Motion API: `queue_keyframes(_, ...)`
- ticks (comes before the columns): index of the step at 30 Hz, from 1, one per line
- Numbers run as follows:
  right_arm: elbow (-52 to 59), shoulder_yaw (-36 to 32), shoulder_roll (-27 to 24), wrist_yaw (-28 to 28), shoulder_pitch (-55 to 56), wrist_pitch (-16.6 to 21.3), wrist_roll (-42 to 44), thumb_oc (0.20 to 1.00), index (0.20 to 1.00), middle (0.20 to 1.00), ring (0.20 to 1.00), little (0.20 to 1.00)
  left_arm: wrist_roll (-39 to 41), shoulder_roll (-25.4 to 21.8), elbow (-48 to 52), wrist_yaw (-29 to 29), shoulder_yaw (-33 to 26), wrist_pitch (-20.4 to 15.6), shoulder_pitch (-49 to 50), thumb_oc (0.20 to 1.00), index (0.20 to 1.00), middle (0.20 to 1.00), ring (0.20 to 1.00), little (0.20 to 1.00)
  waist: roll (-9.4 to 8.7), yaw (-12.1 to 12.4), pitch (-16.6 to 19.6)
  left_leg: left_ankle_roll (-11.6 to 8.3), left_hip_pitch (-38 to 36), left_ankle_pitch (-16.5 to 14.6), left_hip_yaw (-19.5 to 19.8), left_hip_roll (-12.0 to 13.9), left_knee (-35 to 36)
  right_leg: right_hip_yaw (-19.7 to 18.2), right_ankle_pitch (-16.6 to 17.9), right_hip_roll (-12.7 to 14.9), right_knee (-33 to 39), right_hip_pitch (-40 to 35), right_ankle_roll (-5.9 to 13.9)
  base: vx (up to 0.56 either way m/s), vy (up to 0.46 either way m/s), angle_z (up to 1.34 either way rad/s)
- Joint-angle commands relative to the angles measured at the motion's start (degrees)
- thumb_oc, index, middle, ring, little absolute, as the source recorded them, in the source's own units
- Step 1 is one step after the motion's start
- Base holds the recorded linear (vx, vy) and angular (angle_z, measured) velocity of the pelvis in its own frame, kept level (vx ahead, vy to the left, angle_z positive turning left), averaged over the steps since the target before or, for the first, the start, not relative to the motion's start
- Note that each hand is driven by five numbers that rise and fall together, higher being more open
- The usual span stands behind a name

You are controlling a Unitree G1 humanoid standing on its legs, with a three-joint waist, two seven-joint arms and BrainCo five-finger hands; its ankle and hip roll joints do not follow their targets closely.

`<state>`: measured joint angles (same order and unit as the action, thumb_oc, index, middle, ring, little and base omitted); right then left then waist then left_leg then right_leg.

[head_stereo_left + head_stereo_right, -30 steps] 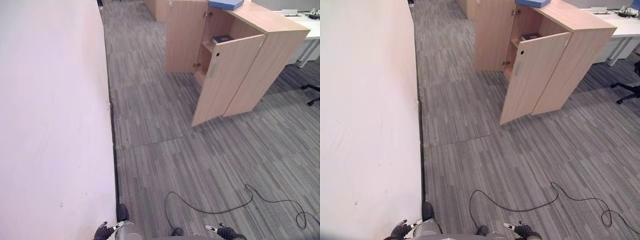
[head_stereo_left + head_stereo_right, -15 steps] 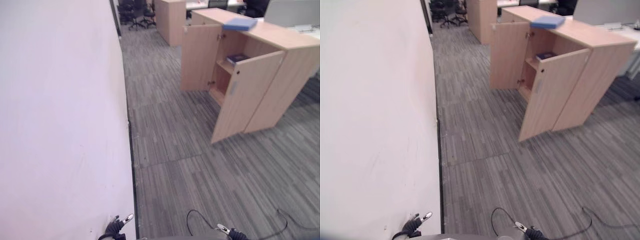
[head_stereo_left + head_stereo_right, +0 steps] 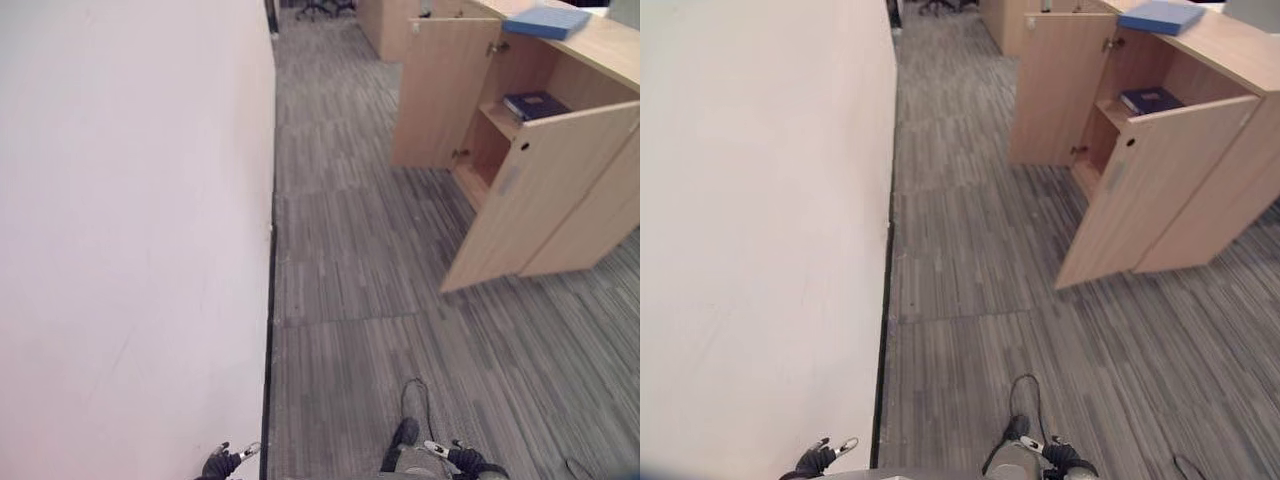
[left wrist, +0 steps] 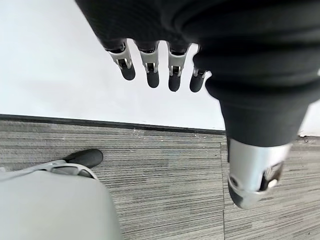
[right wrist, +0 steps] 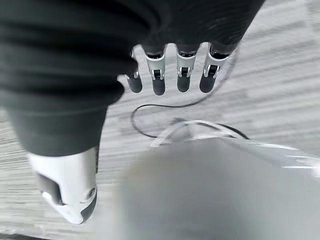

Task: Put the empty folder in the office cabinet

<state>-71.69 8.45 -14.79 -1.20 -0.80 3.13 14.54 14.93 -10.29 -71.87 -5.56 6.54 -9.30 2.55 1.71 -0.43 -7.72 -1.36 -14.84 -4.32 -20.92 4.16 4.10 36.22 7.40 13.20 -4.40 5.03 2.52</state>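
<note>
Both of my hands hang empty with fingers relaxed, left hand (image 4: pixel 165 60) by the wall, right hand (image 5: pixel 170 70) over carpet; the blue folder (image 3: pixel 546 20) lies atop the cabinet (image 3: pixel 560 190), doors open to receive it

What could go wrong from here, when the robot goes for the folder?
The near cabinet door stands open into the path; an arm may bump it on the way to the blue folder on top. The shelf already holds a dark book, leaving less room. The white wall runs close on the left.
</note>
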Motion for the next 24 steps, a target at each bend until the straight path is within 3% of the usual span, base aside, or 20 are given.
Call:
queue_keyframes(1,-2.6,1.3,3.1,-0.3,-0.7,-0.3,-0.7,1.000,1.000,1.000,1.000,1.000,-1.3,-2.8,-0.4,-0.1,-0.9,-1.2,-0.4,1.000,1.000,1.000,1.000,1.000,-3.57,0.3,0.8,0.28,4.2,-1.1,0.0,-6.3,0.9,1.2,5.7,5.7,5.9,-2.8,9.53,0.22,-0.131,0.06)
queue_keyframes(6,-1.6,1.4,2.7,-0.3,-1.0,0.2,0.2,1.000,1.000,1.000,1.000,1.000,-1.2,-2.6,-0.1,0.0,-0.4,-0.9,-0.8,1.000,1.000,1.000,1.000,1.000,-3.37,-0.6,1.7,-0.85,1.4,-2.9,-1.1,-4.0,0.9,0.7,3.1,2.4,5.5,-3.1,8.24,0.27,-0.187,-0.08)
queue_keyframes(7,-1.7,1.5,2.5,-0.2,-1.1,0.4,0.7,1.000,1.000,1.000,1.000,1.000,-0.9,-2.6,0.4,0.0,0.0,-0.9,-1.2,1.000,1.000,1.000,1.000,1.000,-3.39,-1.0,2.2,-2.14,0.5,-4.0,-2.0,-2.0,-1.4,0.4,1.0,0.3,5.5,-3.7,7.04,0.34,-0.304,-0.04)
queue_keyframes(9,-1.9,1.6,2.4,-0.3,-1.3,0.7,1.4,1.000,1.000,1.000,1.000,1.000,-0.4,-2.7,0.4,0.0,0.2,-0.9,-1.6,1.000,1.000,1.000,1.000,1.000,-3.99,-0.9,2.2,-4.25,1.8,-5.2,-3.0,1.1,-9.4,0.3,-1.3,-1.6,5.9,-5.1,5.51,0.26,-0.300,-0.02)
queue_keyframes(10,-1.9,1.6,2.4,-0.3,-1.3,0.7,1.4,1.000,1.000,1.000,1.000,1.000,-0.4,-2.7,0.4,0.1,0.2,-0.9,-1.6,1.000,1.000,1.000,1.000,1.000,-3.94,-0.9,2.1,-4.44,2.1,-5.5,-3.0,1.4,-10.2,0.3,-1.4,-1.8,6.0,-5.2,5.36,0.16,-0.261,-0.11)
queue_keyframes(12,-2.1,2.2,2.3,-0.3,-1.8,1.0,2.1,1.000,1.000,1.000,1.000,1.000,0.5,-3.0,0.6,0.2,0.0,-1.0,-1.5,1.000,1.000,1.000,1.000,1.000,-4.51,-0.2,1.6,-7.33,5.9,-1.7,-3.2,7.0,-23.3,0.0,-4.1,-5.1,7.7,-8.2,2.71,0.17,-0.323,-0.29)
queue_keyframes(14,-1.7,3.0,2.0,-0.4,-2.2,1.0,2.1,1.000,1.000,1.000,1.000,1.000,1.1,-3.2,1.1,0.0,-0.2,-1.1,-1.5,1.000,1.000,1.000,1.000,1.000,-5.33,1.3,-0.1,-9.88,10.5,5.2,-2.2,10.7,-36.4,-0.4,-6.4,-7.3,8.4,-11.4,0.11,0.19,-0.350,-0.32)
queue_keyframes(16,-2.1,3.2,1.6,-0.5,-2.4,0.9,1.8,1.000,1.000,1.000,1.000,1.000,1.4,-3.3,1.1,-0.1,0.0,-1.0,-1.6,1.000,1.000,1.000,1.000,1.000,-5.81,1.9,-1.2,-10.83,13.2,8.0,-2.4,14.0,-41.7,-0.8,-8.4,-9.4,9.1,-13.6,-1.64,0.19,-0.246,-0.66)
queue_keyframes(17,-2.2,3.3,1.4,-0.7,-2.4,1.0,1.7,1.000,1.000,1.000,1.000,1.000,1.6,-3.3,0.9,-0.1,-0.2,-1.0,-1.1,1.000,1.000,1.000,1.000,1.000,-6.23,2.3,-1.7,-9.31,16.6,6.1,-3.3,14.8,-39.7,-2.2,-9.5,-9.9,9.4,-14.7,-2.08,0.14,-0.109,-0.72)
queue_keyframes(18,-2.2,3.3,1.4,-0.7,-2.4,1.0,1.7,1.000,1.000,1.000,1.000,1.000,1.6,-3.3,0.9,-0.1,-0.2,-1.0,-1.1,1.000,1.000,1.000,1.000,1.000,-6.23,2.3,-1.7,-9.31,16.6,6.1,-3.3,14.8,-39.7,-2.2,-9.5,-9.9,9.4,-14.7,-2.08,0.12,-0.054,-0.48)
queue_keyframes(20,-2.1,3.3,0.9,-0.7,-2.5,1.1,1.6,1.000,1.000,1.000,1.000,1.000,1.7,-3.5,0.7,0.0,-0.5,-1.0,-0.9,1.000,1.000,1.000,1.000,1.000,-6.42,2.7,-1.8,-7.34,20.1,3.9,-3.3,13.7,-33.8,-4.0,-9.8,-9.7,9.4,-14.5,-1.42,0.07,0.039,-0.14)
queue_keyframes(21,-2.1,3.4,0.7,-0.6,-2.6,1.2,1.3,1.000,1.000,1.000,1.000,1.000,2.0,-3.6,0.4,0.0,-0.8,-1.1,-0.6,1.000,1.000,1.000,1.000,1.000,-6.49,2.9,-1.7,-6.66,21.3,4.1,-3.1,12.2,-27.5,-4.8,-10.0,-9.5,9.4,-14.1,-0.70,0.12,0.104,-0.10)
queue_keyframes(23,-2.2,3.4,0.5,-0.6,-2.5,1.3,0.8,1.000,1.000,1.000,1.000,1.000,2.5,-3.7,0.2,-0.3,-1.3,-1.2,-0.7,1.000,1.000,1.000,1.000,1.000,-5.52,3.4,-1.5,-7.59,20.8,10.3,-0.8,10.9,-12.1,-6.3,-10.4,-10.0,9.4,-14.5,0.22,0.18,0.135,-0.10)
queue_keyframes(24,-2.4,3.5,0.5,-0.7,-2.5,1.3,0.5,1.000,1.000,1.000,1.000,1.000,2.6,-3.8,0.1,-0.5,-1.4,-1.3,-0.6,1.000,1.000,1.000,1.000,1.000,-5.02,3.6,-1.4,-8.04,20.9,13.0,0.3,11.4,-8.0,-6.9,-10.8,-10.6,9.4,-14.8,0.32,0.22,0.108,-0.27)
